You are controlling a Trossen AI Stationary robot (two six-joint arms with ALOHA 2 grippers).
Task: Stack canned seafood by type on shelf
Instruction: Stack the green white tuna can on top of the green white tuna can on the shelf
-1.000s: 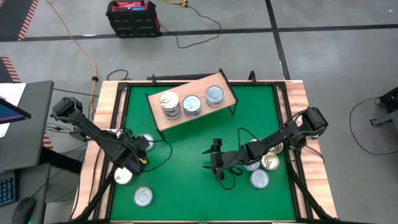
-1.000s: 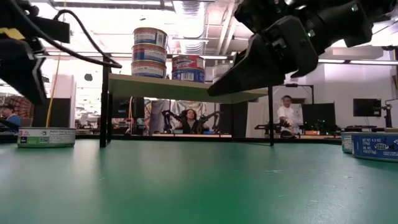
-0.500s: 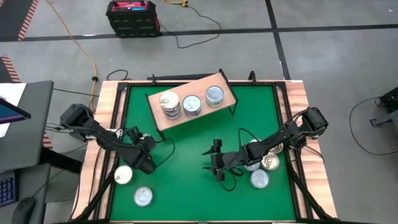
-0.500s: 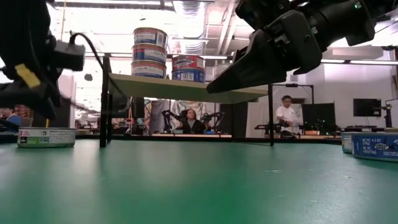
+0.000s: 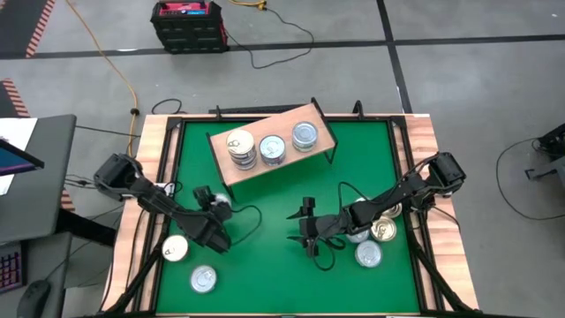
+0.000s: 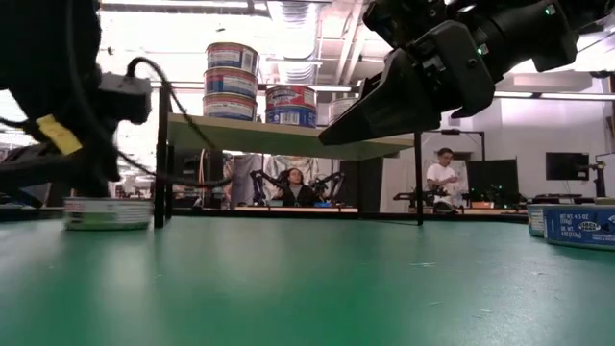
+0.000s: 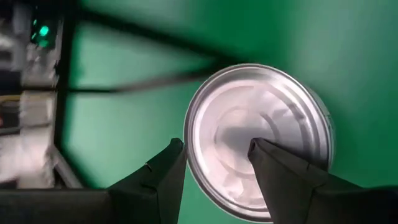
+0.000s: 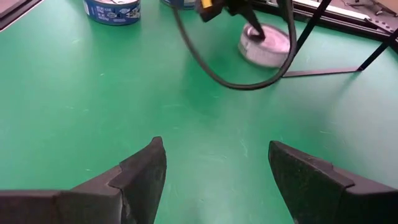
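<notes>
Shelf (image 5: 274, 141) served as the fixed mark: a light-wood board on black legs at the far middle of the green table (image 5: 265, 199), carrying three stacks of tins, the left stack's lower cans partly visible from above. Near its front-left corner the left gripper (image 5: 218, 210) blocked the high view of the tin (image 7: 258, 140) beneath it, and in the low view that arm showed only as a dark blur. From its wrist, the fingers stood partly apart, one over the silver lid and one just outside the rim; whether they gripped it could not be told. Forward of the shelf's right end, the right gripper (image 5: 302, 228) hung wide apart and empty above bare green.
</notes>
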